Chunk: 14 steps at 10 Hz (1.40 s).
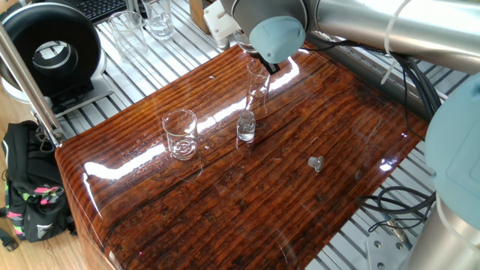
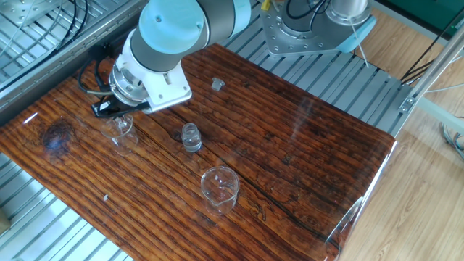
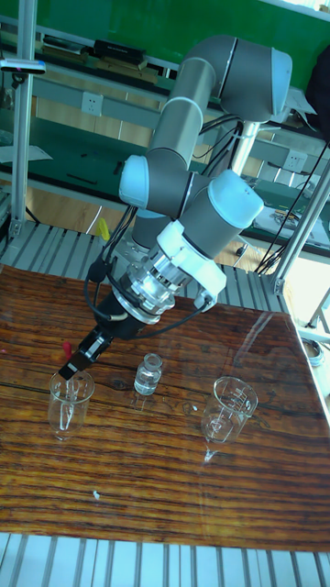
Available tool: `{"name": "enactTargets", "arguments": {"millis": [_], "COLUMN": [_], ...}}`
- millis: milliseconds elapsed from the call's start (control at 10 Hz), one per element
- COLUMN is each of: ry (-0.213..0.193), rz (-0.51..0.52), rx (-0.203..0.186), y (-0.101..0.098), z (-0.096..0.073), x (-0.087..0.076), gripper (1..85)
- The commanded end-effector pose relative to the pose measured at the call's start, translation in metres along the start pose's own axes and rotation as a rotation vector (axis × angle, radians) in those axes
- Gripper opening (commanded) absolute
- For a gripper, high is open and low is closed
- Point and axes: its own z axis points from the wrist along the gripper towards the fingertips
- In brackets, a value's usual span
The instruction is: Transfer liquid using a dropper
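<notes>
My gripper hangs just over the mouth of the tall clear cylinder, shut on the dropper. The dropper's small red bulb shows beside the fingers, and its thin clear tube points down inside the cylinder. In one fixed view the gripper covers the rim of the cylinder and hides the dropper. In the other fixed view the gripper sits above the cylinder. A small clear vial stands close by. The liquid is too clear to make out.
A wider glass beaker stands on the wooden table, apart from the vial. A small grey cap lies alone on the wood. More glassware and a black round device sit off the table.
</notes>
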Motion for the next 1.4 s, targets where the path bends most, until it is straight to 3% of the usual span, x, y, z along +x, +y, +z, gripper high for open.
{"name": "enactTargets", "arguments": {"millis": [0, 500, 1300], "ry": [-0.015, -0.016, -0.015], "rz": [-0.004, -0.004, -0.007], "rx": [-0.013, -0.007, -0.008], "y": [0.0029, 0.0007, -0.0012], "z": [0.0004, -0.0009, -0.0081], "x": [-0.0027, -0.0015, 0.0016], "gripper": [16.7, 22.3, 23.0]}}
